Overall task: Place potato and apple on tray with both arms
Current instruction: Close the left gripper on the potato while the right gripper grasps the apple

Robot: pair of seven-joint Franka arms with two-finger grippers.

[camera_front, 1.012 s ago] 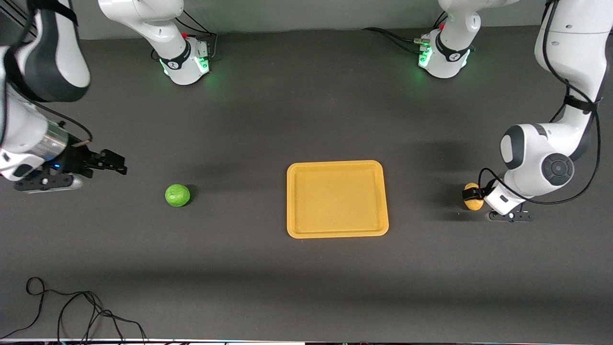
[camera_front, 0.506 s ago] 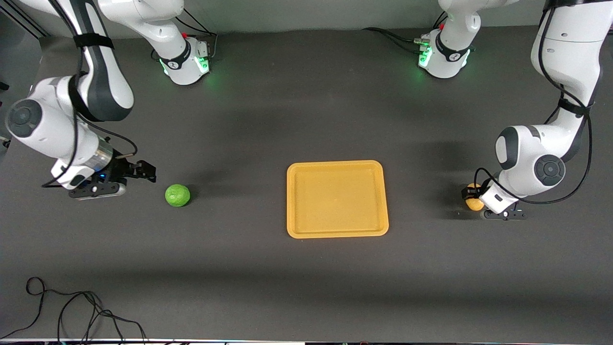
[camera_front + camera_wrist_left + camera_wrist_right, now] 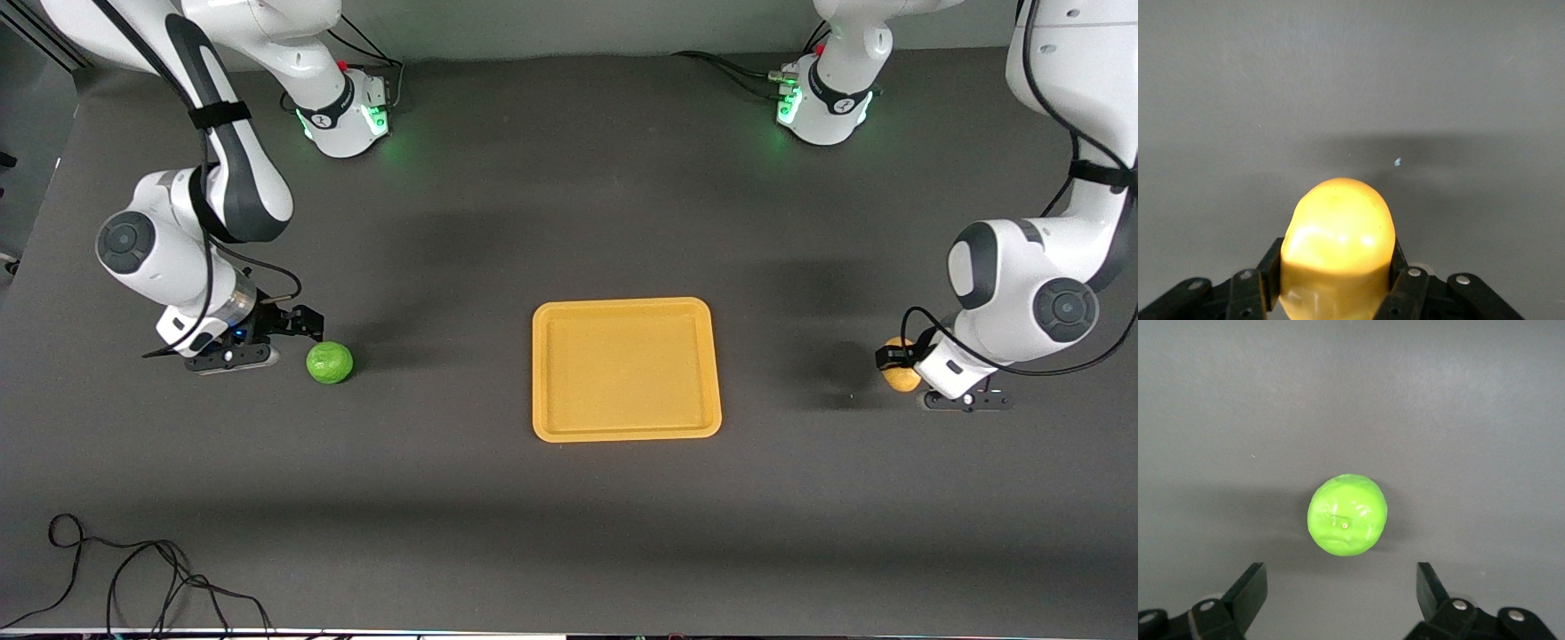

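Note:
The yellow-orange potato (image 3: 900,377) is at the left arm's end of the table, and my left gripper (image 3: 896,358) is shut on it; the left wrist view shows the potato (image 3: 1338,233) clamped between both fingers. The bright green apple (image 3: 330,363) lies on the table toward the right arm's end. My right gripper (image 3: 302,325) is open, still well above the table and near the apple; in the right wrist view the apple (image 3: 1347,515) lies just ahead of the spread fingers. The yellow-orange tray (image 3: 626,432) lies flat and empty mid-table between the two fruits.
Both arm bases (image 3: 342,111) (image 3: 822,102) stand at the table's farthest edge. A loose black cable (image 3: 133,578) lies at the nearest edge toward the right arm's end.
My right arm has swung in toward the apple, bringing its open gripper down nearer to it. My left gripper, with the potato in it, has shifted slightly away from the tray.

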